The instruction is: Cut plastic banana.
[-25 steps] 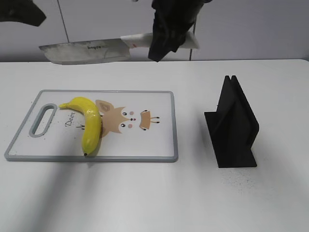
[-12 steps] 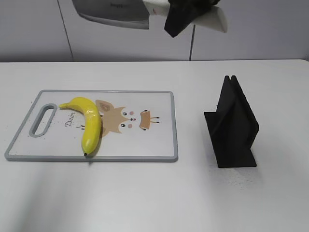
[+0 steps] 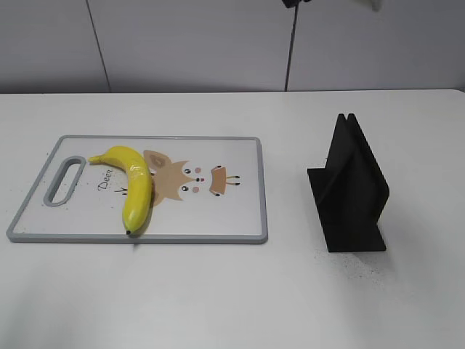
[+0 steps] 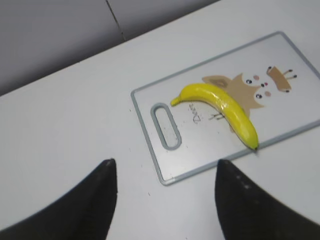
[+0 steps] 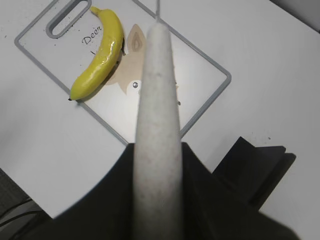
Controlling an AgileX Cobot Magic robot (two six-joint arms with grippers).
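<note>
The plastic banana [image 3: 134,185] lies in one piece on the left half of the grey-rimmed cutting board [image 3: 240,218]. It also shows in the left wrist view [image 4: 222,107] and the right wrist view [image 5: 100,52]. My right gripper [image 5: 157,150] is shut on the knife's white handle [image 5: 157,100], high above the board. The blade is seen edge-on and mostly hidden. In the exterior view only a dark bit of the right gripper [image 3: 290,3] and the handle end [image 3: 374,6] show at the top edge. My left gripper [image 4: 165,162] is open and empty, high above the table left of the board [image 4: 165,172].
A black knife stand [image 3: 352,189] stands on the white table right of the board; it also shows in the right wrist view [image 5: 255,160]. The board has a handle slot [image 3: 64,178] at its left end. A grey wall is behind.
My right gripper has lifted the knife up and to the right, almost out of the exterior view's top edge. The left arm has left that view. The banana has not moved.
</note>
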